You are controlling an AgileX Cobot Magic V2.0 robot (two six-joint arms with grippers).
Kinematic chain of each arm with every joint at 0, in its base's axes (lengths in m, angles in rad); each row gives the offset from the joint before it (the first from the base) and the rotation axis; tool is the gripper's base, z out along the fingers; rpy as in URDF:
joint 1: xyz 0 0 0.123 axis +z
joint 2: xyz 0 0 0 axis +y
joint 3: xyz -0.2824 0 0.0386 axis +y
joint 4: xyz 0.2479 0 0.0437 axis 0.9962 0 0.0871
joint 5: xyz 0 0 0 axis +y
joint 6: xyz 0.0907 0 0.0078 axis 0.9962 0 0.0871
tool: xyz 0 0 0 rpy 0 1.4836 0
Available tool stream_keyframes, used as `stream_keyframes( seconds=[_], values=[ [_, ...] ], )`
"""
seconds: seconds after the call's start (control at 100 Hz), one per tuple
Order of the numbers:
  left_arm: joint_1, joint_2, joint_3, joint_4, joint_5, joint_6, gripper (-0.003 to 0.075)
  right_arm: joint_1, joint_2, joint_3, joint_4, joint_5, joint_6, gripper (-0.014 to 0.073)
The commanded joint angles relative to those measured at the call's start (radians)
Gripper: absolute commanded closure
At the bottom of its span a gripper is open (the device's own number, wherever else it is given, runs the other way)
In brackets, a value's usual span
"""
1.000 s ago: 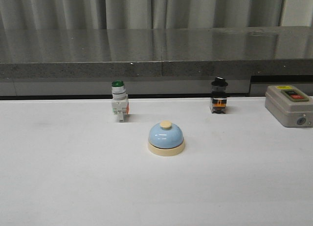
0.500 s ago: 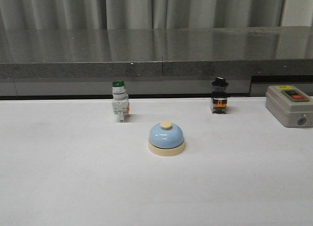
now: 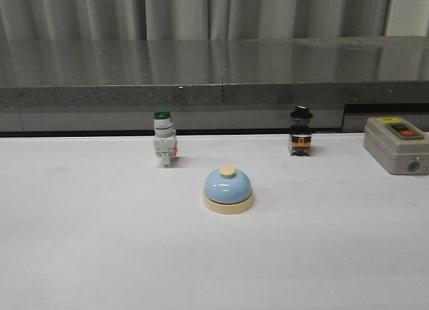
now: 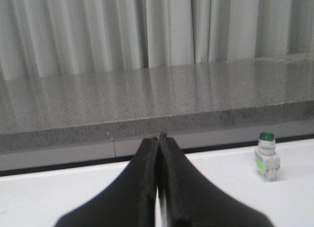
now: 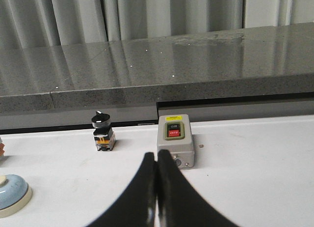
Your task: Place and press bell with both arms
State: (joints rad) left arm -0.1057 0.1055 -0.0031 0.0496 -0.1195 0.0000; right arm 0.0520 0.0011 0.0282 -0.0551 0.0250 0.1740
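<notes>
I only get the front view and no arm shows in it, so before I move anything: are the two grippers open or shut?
Observer: Both shut. In its wrist view the left gripper has its black fingers pressed together with nothing between them.
Operator: And the right?
Observer: The right gripper is also closed and empty.
Operator: Does either wrist camera see the bell?
Observer: Only the right wrist view catches the light-blue dome bell with its cream base, partly cut off at the picture's edge. The left wrist view shows only the green-capped white pushbutton switch.
</notes>
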Motion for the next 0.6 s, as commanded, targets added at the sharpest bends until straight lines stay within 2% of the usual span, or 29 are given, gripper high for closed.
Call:
stream_keyframes(
  seconds=[0.0,0.27,0.59],
  values=[
    [0.012,-0.036,0.045,0.000,-0.085,-0.008,0.0741,-0.006,0.009,-0.019,0.001,-0.072,-0.009,0.0658],
    [0.018,-0.142,0.056,0.000,-0.052,-0.008,0.0741,-0.006,0.009,-0.019,0.001,-0.072,-0.009,0.0658],
    [0.018,-0.143,0.056,0.004,-0.019,-0.008,0.0741,-0.006,0.009,-0.019,0.001,-0.072,-0.009,0.0658]
  ],
)
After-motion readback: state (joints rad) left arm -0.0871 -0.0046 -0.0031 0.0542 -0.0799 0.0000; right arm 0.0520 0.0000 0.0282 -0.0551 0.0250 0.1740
